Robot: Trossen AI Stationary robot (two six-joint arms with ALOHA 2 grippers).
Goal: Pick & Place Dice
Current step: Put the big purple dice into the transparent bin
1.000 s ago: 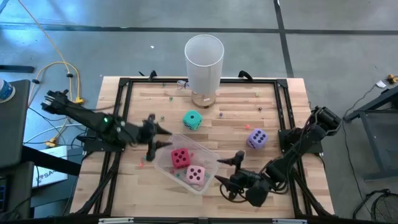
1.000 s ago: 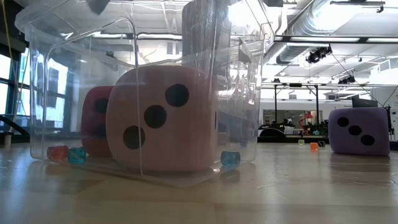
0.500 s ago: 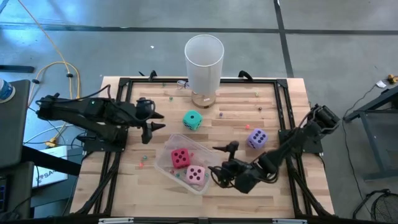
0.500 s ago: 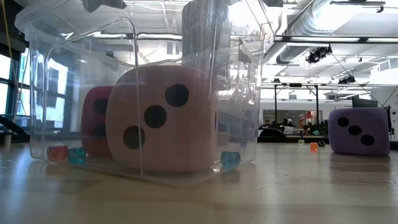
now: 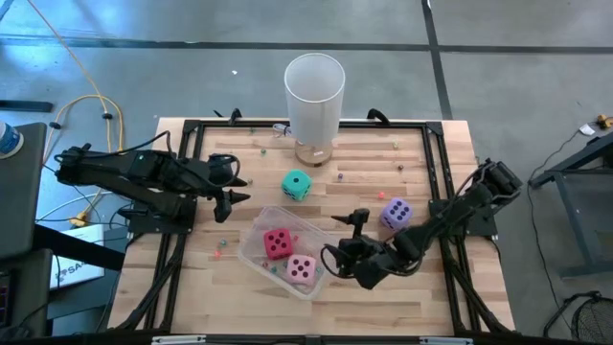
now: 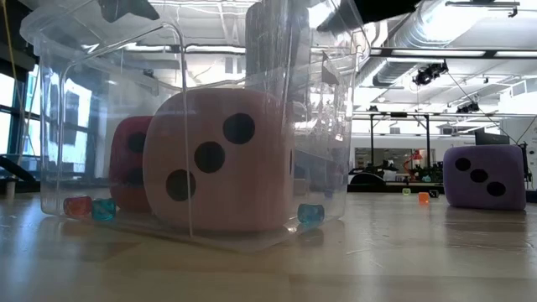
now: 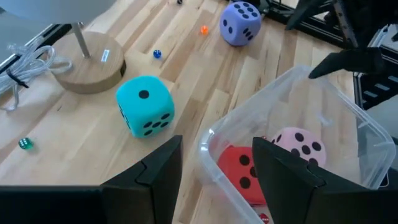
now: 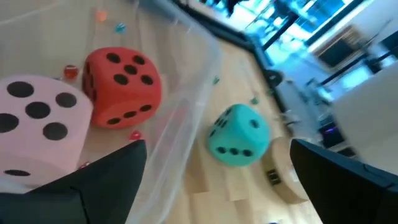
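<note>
The red die (image 5: 278, 241) and pink die (image 5: 301, 269) sit side by side inside your clear bin (image 5: 259, 257), near the front middle of the counter (image 5: 364, 196). The pink die is the nearer to the counter's front edge. A few tiny beads (image 6: 91, 207) lie on the bin floor beside them. The teal die (image 5: 296, 185) rests on the wood just behind the bin, in front of the wooden base (image 5: 314, 151) of a tall white cylinder (image 5: 314, 91). The purple die (image 5: 396, 214) sits apart, toward the right side of the counter.

Your right gripper (image 5: 345, 238) is just beside the bin's right end, between the bin and the purple die, its fingers (image 8: 99, 180) spread wide with nothing between them. Your left gripper (image 5: 233, 188) is off the bin's left rear, near the teal die; its fingers (image 7: 160, 168) stand partly apart and hold nothing.
</note>
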